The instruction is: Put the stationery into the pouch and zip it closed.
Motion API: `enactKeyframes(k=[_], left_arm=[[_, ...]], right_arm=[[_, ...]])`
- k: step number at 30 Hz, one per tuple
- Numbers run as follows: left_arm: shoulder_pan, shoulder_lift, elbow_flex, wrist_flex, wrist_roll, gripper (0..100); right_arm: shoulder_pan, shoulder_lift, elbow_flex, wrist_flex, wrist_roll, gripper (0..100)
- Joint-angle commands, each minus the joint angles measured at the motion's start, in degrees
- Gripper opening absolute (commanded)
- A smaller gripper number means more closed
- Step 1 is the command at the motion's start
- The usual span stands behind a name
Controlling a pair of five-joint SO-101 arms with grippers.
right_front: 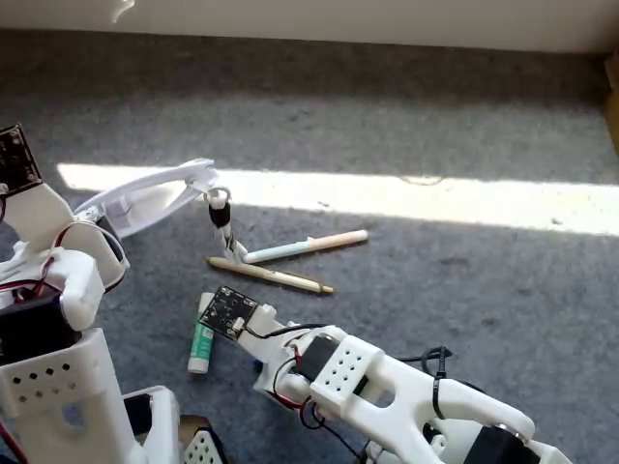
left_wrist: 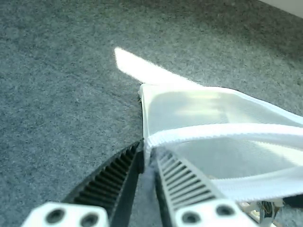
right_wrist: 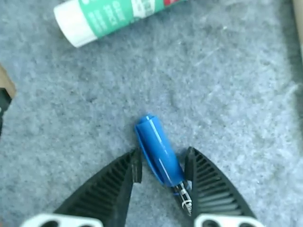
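Observation:
My left gripper is shut on the corner seam of the white mesh pouch and holds it up, mouth open. In the high view the pouch hangs at the left. A black-and-clear keyring strap hangs at its far end. On the carpet lie a pastel pen, a wooden pencil and a green-and-white glue stick. My right gripper is down at the carpet, part open around a blue pen that lies slanted between its fingers. The glue stick lies just beyond it.
Grey carpet covers the whole work area, with a bright sunlit strip across the middle. The right arm's white body fills the lower right, and the left arm the lower left. Bare carpet stretches to the right and back.

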Motion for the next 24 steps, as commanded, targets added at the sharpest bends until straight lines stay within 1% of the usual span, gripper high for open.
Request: enactKeyframes(k=[1, 8, 12, 14, 21, 24], left_arm=[[-0.7, -1.2, -0.3, -1.1, 0.4, 1], [-0.7, -1.2, -0.2, -1.1, 0.4, 1], [-0.7, -1.2, -0.2, -1.1, 0.4, 1], [-0.6, -1.2, -0.2, -1.1, 0.4, 1], [-0.6, -1.2, -0.1, -1.1, 0.4, 1], [-0.6, -1.2, -0.1, -1.1, 0.4, 1]], right_arm=[[0.7, 0.0, -2.8, 0.8, 0.8, 14.1], [0.7, 0.1, -0.7, 0.9, 0.8, 13.5], [0.7, 0.0, -0.2, 0.7, 0.8, 4.6], [0.7, -0.1, -0.3, 0.7, 0.8, 1.6], [0.7, -0.7, -0.3, 0.8, 0.5, 0.9], [2.6, -0.7, -0.6, 0.8, 0.4, 0.9]])
